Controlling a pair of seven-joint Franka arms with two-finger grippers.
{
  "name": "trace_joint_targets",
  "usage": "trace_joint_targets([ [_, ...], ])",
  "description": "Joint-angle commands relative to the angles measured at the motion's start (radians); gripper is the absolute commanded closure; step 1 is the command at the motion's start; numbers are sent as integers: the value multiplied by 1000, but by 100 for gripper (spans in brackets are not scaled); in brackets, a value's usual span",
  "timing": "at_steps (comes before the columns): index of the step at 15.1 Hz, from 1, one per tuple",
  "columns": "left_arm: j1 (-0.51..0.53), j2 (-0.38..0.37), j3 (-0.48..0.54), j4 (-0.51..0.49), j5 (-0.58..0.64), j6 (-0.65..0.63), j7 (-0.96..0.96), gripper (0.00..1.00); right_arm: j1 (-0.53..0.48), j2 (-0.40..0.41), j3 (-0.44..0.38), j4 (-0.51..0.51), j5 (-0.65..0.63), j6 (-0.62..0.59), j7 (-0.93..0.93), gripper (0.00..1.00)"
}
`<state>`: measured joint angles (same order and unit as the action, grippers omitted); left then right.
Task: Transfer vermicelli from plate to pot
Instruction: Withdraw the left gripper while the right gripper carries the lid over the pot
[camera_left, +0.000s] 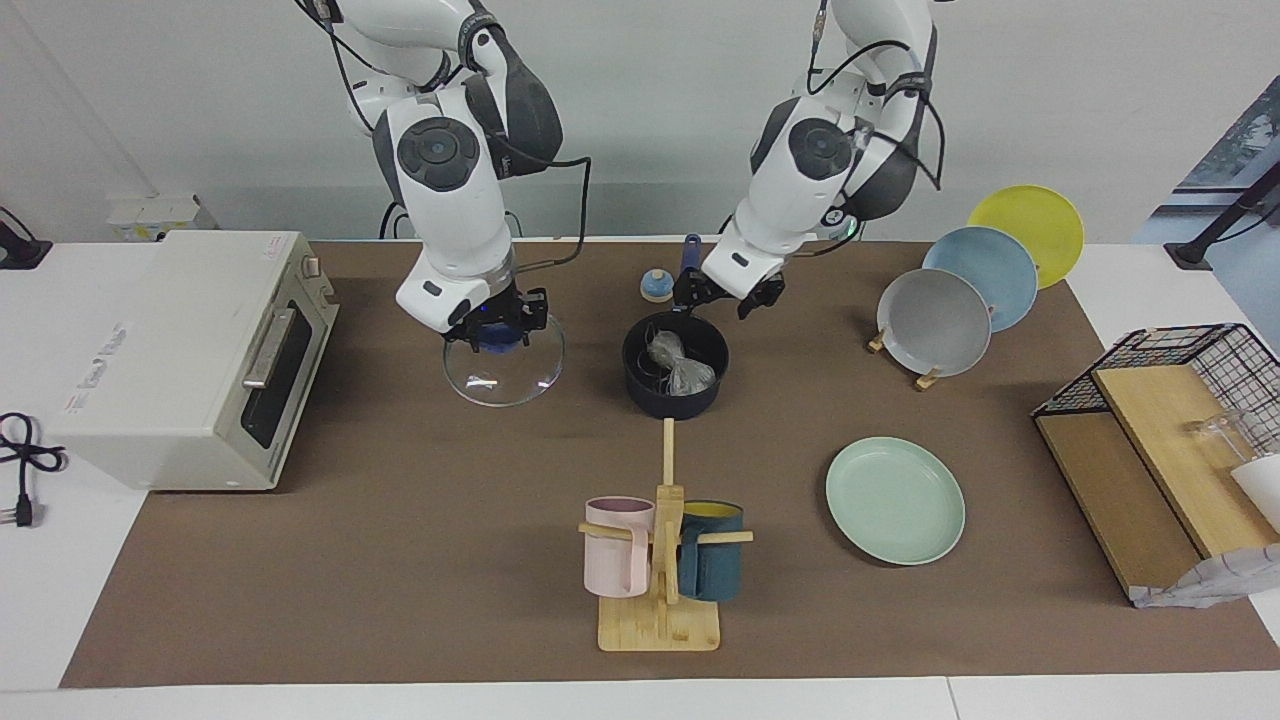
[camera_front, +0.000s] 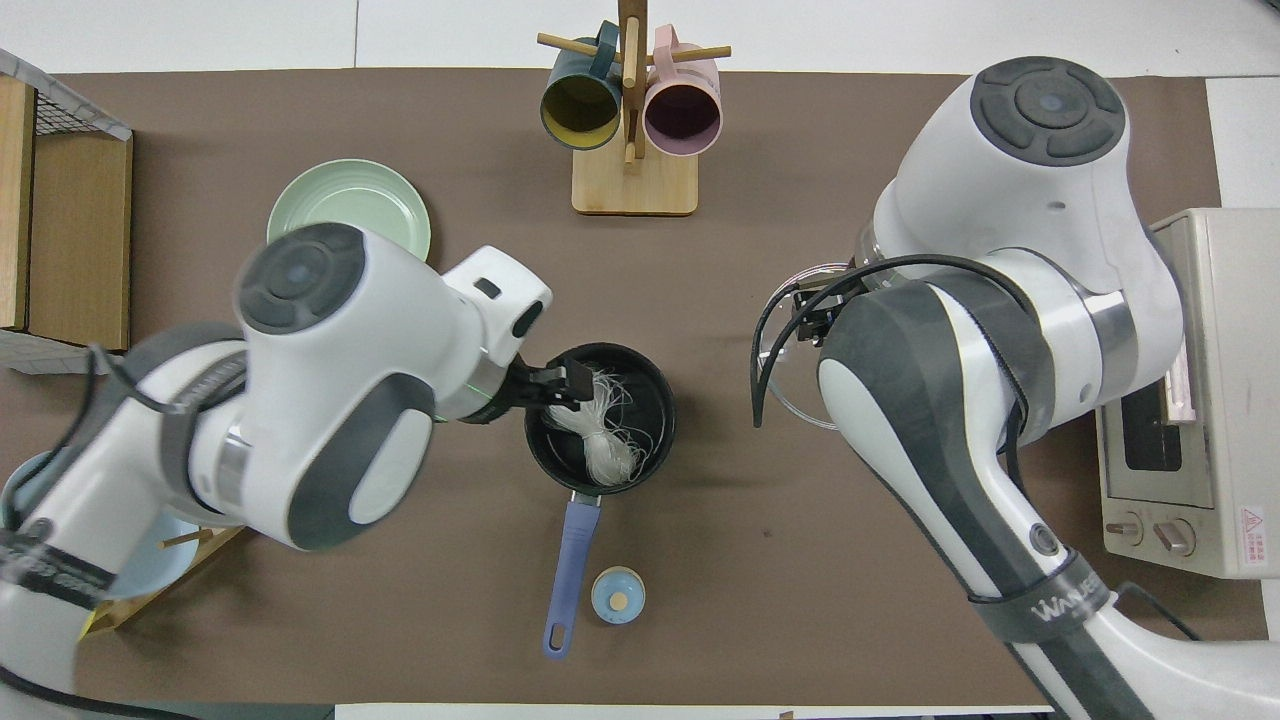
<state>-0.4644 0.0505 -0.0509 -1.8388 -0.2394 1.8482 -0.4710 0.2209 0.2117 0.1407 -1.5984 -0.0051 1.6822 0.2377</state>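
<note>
Whitish vermicelli (camera_left: 678, 365) lies inside the pot (camera_left: 640, 385) at bench centre; mint plate (camera_left: 895, 500) bare, at the pot's 4 o'clock in the facing view; left pincer (camera_left: 728, 298) spread open, empty, over the pot's rim; right pincer (camera_left: 497, 322) clamped on the glass lid (camera_left: 503, 372) — beside the pot, toward the oven (camera_left: 190, 360).
</note>
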Motion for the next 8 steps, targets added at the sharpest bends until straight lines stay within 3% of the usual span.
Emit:
trace_joint_targets([
  [1, 154, -32, -1, 122, 51, -141, 125, 0, 67, 3, 10, 9, 27, 51, 118, 100],
  [4, 263, -34, -1, 184, 133, -207, 245, 0, 168, 12, 10, 2, 27, 135, 262, 100],
  [8, 306, -58, -1, 188, 192, -231, 307, 0, 274, 46, 10, 11, 17, 180, 368, 100],
])
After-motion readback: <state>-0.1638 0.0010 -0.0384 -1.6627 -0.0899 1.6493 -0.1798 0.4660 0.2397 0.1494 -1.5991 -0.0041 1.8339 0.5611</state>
